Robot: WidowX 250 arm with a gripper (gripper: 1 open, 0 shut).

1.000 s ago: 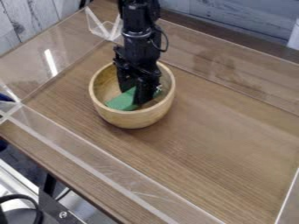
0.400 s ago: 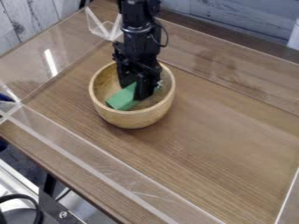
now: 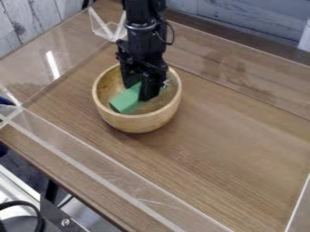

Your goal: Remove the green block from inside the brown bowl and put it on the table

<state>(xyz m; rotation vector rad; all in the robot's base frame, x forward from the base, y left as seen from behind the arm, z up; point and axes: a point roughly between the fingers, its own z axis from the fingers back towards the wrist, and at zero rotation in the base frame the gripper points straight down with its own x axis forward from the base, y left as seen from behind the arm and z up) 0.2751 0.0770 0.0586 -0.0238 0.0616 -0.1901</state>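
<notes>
The brown bowl (image 3: 137,114) sits on the table (image 3: 218,136), left of centre. Inside it the green block (image 3: 127,99) is tilted, its upper end caught between my gripper's fingers and its lower end near the bowl's left inner wall. My black gripper (image 3: 145,86) reaches straight down into the bowl from above and is shut on the block's upper right end. The arm's body hides the back part of the bowl's interior.
Low clear acrylic walls (image 3: 72,159) edge the tabletop along the front left and the far side. Bare wood-grain surface (image 3: 230,154) stretches to the right and front of the bowl. A white plank wall (image 3: 36,18) stands at the back left.
The gripper has risen slightly inside the bowl, and the green block has come up with it, tilting more steeply. The bowl has stayed where it was.
</notes>
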